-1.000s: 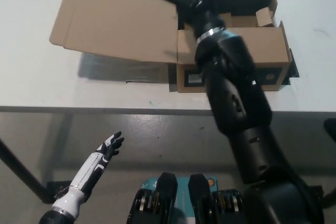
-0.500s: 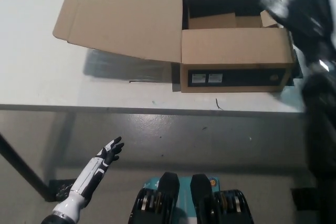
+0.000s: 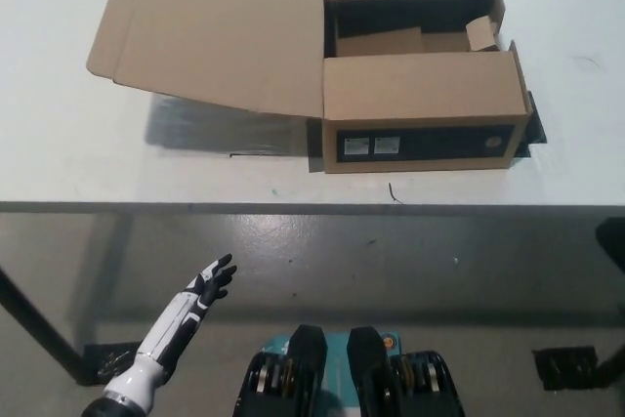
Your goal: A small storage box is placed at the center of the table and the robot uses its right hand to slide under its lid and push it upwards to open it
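We see only our left hand (image 3: 208,283), white with dark fingers, held low in front of the table (image 3: 68,144), below its near edge and toward the left of the storage box (image 3: 420,109). Its fingers are spread apart and it holds nothing. Our right hand is out of view, so we cannot say how its fingers stand.

Beyond the left hand, up on the white table, sits the cardboard storage box, right of the picture's middle and close to the table's near edge. Its lid (image 3: 210,31) is swung fully open to the box's left, standing out as a broad brown panel that casts a shadow on the table beneath it. A front flap lies across the near half of the box's top; behind it the dark interior shows, with a small folded tab (image 3: 481,33) at the far right corner. The box's front wall carries a dark band with two small white labels (image 3: 374,145).
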